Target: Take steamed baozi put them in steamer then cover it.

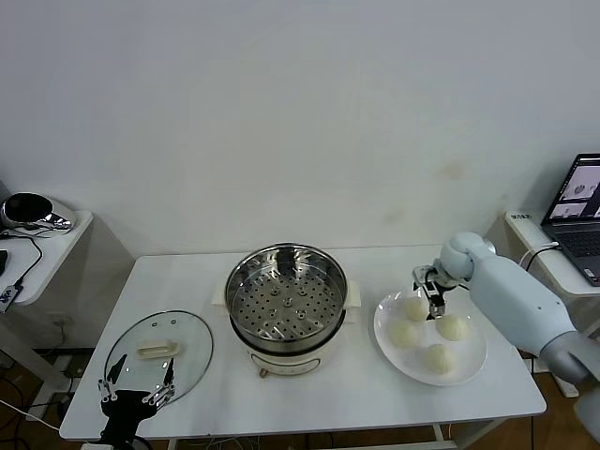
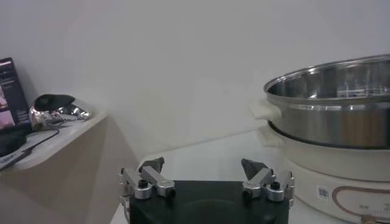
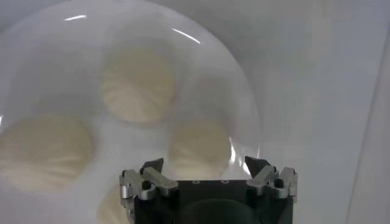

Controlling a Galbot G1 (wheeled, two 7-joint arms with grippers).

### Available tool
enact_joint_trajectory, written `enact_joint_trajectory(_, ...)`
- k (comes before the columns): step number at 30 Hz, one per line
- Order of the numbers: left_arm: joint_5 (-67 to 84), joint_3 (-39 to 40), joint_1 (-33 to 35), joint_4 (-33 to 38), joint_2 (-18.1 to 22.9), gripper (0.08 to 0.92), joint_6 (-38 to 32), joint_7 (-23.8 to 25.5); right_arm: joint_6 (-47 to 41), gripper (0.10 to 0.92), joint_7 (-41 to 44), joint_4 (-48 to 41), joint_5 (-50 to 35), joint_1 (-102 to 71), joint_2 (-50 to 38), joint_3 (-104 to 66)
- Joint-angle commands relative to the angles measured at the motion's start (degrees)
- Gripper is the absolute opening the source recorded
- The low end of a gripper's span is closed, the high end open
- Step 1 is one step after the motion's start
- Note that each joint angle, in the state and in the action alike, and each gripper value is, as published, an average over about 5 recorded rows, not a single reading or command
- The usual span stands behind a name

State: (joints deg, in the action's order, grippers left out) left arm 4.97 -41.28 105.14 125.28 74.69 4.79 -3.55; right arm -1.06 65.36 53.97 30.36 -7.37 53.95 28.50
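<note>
Four steamed baozi (image 1: 415, 308) on white plate (image 1: 473, 361); right gripper (image 1: 432, 298) jaws spread, just above rearmost bun; left gripper (image 1: 138, 383) open over glass cover (image 1: 192, 339)

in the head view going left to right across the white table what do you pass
left gripper over the glass lid → steamer → plate of buns, right gripper above it

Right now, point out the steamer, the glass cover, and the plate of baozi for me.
steamer (image 1: 286, 302): head view, on the perforated tray inside the steel pot.
cover (image 1: 157, 351): head view, on its cream bar handle, lying on the table.
plate (image 1: 473, 361): head view, on a bare part of its white rim.
</note>
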Motion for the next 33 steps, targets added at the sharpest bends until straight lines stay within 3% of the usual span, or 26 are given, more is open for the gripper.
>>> enact_joint_trajectory(1, -0.09, -0.06, 0.03, 0.08, -0.02, 0.823, -0.01, 0.02, 0.25, 0.779, -0.22, -1.33, 0.47, 0.03, 0.96, 0.44)
enact_joint_trajectory(7, -0.41, 0.08, 0.20, 0.14, 0.04, 0.823, -0.11, 0.03, 0.31, 0.664, -0.75, -1.45, 0.58, -0.39, 1.00, -0.04)
enact_joint_trajectory(18, -0.92, 0.44, 0.32, 0.37, 0.15, 0.823, -0.23, 0.04, 0.00, 0.592, -0.77, 1.70, -2.91, 1.19, -1.36, 1.23)
enact_joint_trajectory(33, 2.97, 0.69, -0.48, -0.63, -0.68, 0.823, -0.23, 0.18, -4.96, 0.594, 0.18, 21.73, -33.75, 30.29, -9.10, 20.87)
